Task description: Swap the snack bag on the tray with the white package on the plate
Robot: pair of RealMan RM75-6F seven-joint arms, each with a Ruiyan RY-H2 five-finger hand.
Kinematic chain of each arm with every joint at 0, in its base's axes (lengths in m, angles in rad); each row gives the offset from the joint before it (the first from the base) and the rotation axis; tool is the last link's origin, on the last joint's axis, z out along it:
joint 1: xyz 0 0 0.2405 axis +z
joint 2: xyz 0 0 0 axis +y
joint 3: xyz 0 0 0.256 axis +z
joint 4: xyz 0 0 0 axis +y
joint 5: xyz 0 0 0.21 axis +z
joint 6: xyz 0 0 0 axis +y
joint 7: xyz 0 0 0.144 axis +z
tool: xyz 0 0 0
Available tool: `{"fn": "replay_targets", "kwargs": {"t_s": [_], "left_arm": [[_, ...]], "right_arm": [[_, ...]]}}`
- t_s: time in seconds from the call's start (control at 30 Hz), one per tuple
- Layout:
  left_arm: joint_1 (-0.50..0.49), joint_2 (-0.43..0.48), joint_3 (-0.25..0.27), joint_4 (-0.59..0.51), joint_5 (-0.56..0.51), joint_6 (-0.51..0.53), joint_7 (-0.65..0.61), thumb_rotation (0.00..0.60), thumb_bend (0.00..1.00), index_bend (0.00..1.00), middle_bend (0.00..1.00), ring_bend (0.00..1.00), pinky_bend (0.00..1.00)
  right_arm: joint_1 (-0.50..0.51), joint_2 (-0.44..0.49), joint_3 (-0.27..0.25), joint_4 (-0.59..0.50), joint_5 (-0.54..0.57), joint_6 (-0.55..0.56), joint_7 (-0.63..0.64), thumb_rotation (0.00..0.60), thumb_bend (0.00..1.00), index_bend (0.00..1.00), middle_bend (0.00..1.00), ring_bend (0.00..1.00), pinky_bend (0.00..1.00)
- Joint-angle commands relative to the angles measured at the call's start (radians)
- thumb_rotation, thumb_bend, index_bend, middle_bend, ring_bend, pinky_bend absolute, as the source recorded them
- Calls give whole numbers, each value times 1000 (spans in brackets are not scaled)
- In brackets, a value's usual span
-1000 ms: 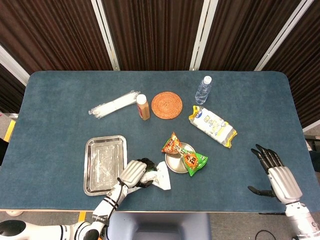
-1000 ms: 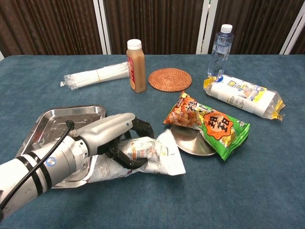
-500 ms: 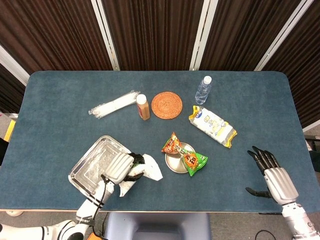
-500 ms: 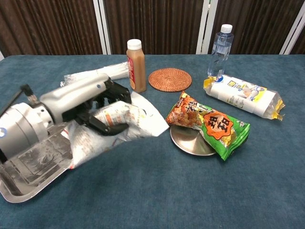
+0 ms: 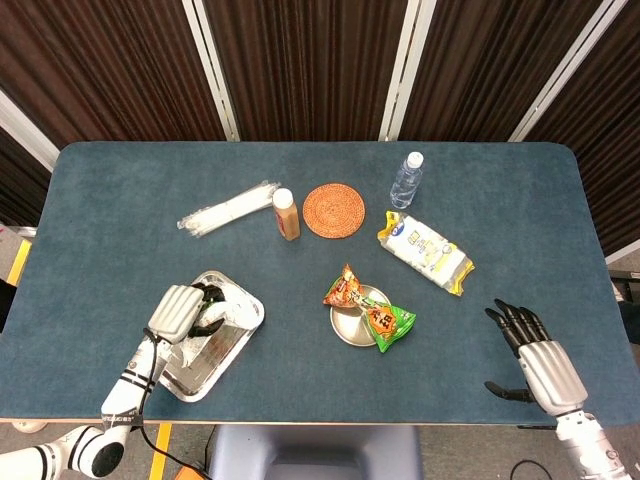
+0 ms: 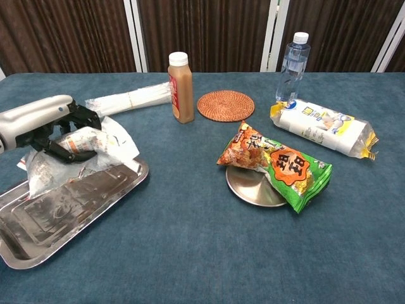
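White package (image 6: 82, 147) (crumpled) gripped in left hand (image 6: 47, 123).

The crinkled white package (image 6: 76, 149) is held over the skewed steel tray (image 6: 69, 212), above its far end. The orange-and-green snack bag (image 6: 278, 164) lies across the small round metal plate (image 6: 250, 187), overhanging its rim.

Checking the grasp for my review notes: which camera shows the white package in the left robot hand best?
The chest view: the white package shows its crumpled wrap and printed label, with the left robot hand gripping it above the tray. The head view shows the package partly hidden by that robot hand.
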Motion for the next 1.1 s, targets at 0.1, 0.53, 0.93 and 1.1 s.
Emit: {"fn": "replay_targets", "kwargs": {"t_s": [0.1, 0.53, 0.93, 1.1], "left_arm": [[1, 0, -3, -5, -36, 6, 79, 600, 355, 9, 0, 3, 194], [138, 213, 136, -265, 122, 180, 154, 600, 362, 0, 0, 0, 91], [522, 212, 306, 45, 332, 678, -17, 600, 388, 0, 0, 0, 26], [529, 222, 282, 56, 348, 689, -73, 600, 391, 0, 0, 0, 25]], "right_arm": [[1, -3, -1, -1, -1, -11, -9, 600, 159, 0, 0, 0, 0], [-9, 2, -8, -1, -31, 7, -7, 600, 158, 0, 0, 0, 0], [-54, -76, 12, -9, 10, 33, -299, 600, 159, 0, 0, 0, 0], [-61, -87, 18, -10, 12, 42, -316, 600, 158, 0, 0, 0, 0]]}}
